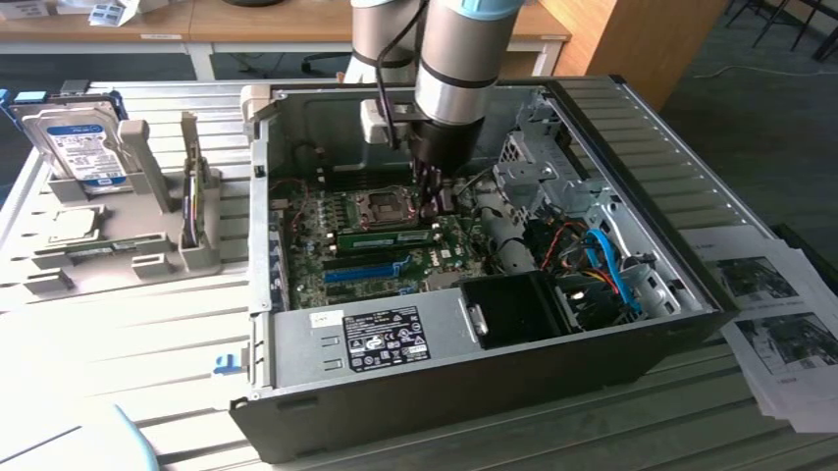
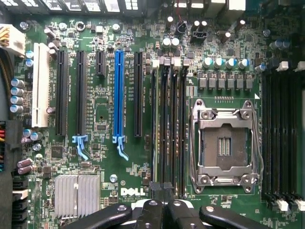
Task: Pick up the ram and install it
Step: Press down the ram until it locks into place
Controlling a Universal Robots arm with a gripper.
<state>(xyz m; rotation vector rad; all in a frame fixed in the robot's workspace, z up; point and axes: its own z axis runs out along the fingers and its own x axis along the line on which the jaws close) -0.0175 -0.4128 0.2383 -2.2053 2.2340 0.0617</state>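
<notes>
Green ram (image 1: pixel 383 237) seated flat in a motherboard (image 1: pixel 343 221) slot beside the CPU socket (image 2: pixel 224 144), inside the open case (image 1: pixel 654 177). Gripper (image 1: pixel 435 192) just above, jaws pressed together, holding nothing.

ram (image 1: pixel 384 238) is a skinny green stick, standing on edge in a slot just on the blue slot (image 1: pixel 363 272) side of the CPU socket (image 1: pixel 388 204), parallel to it.

Bright daylight, washed-out glare, mild blur
</notes>
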